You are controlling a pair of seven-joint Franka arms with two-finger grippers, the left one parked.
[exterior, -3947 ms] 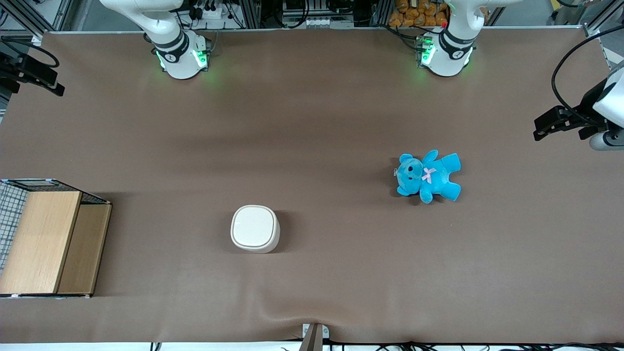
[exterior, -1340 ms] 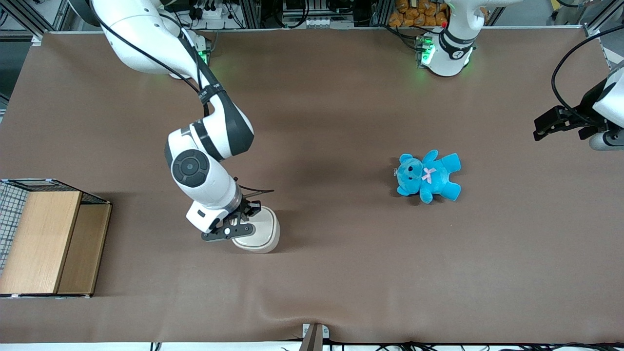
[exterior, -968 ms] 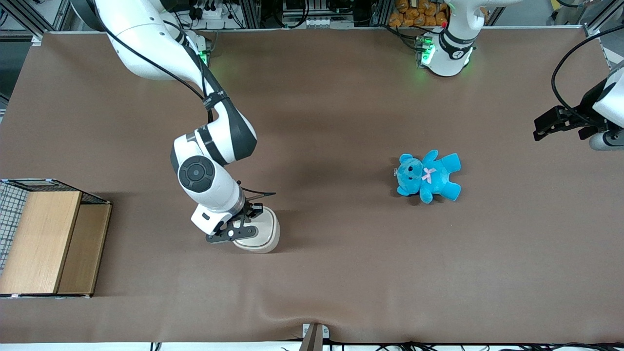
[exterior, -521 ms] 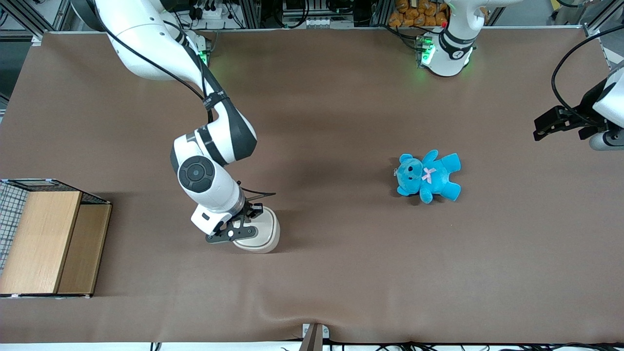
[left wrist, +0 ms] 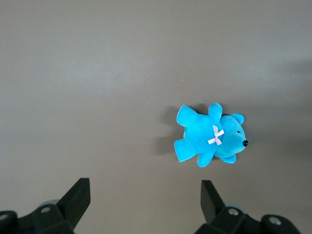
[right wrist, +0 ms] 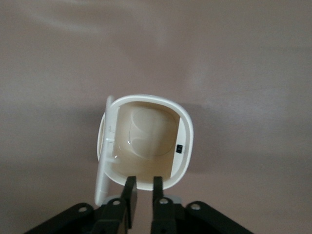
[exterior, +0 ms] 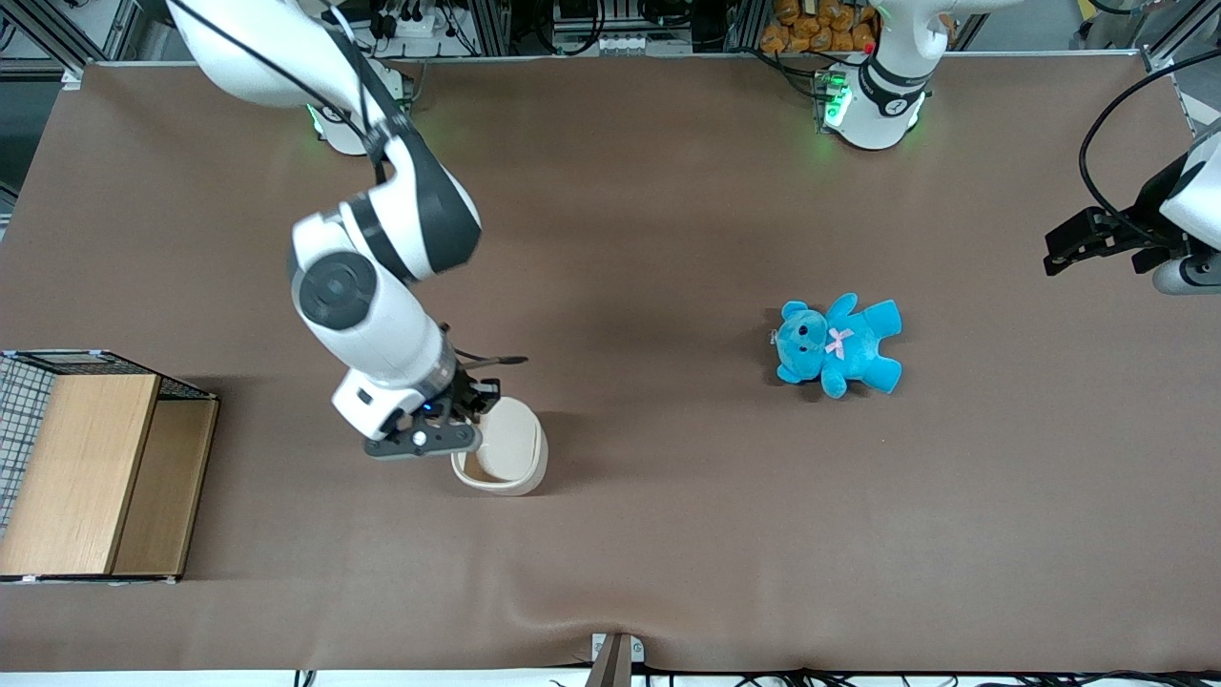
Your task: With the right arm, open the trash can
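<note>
The cream-white trash can [exterior: 504, 477] stands on the brown table, nearer the front camera than the working arm's base. Its lid [exterior: 516, 431] stands raised and the empty inside shows. In the right wrist view the can [right wrist: 187, 146] is open with the lid [right wrist: 103, 168] up along one side. My right gripper [exterior: 456, 431] hovers over the can's edge on the working arm's side. In the right wrist view the gripper [right wrist: 143, 183] sits just above the rim, its black fingers [right wrist: 129, 187] a narrow gap apart, holding nothing.
A blue teddy [exterior: 839, 345] lies toward the parked arm's end of the table, also seen in the left wrist view [left wrist: 209, 136]. A wood-panelled wire crate [exterior: 95, 468] stands at the working arm's end.
The arm came down onto the closed lid and rested there. Now the lid has flipped up, and the gripper has lifted and drawn back toward the working arm's end.
</note>
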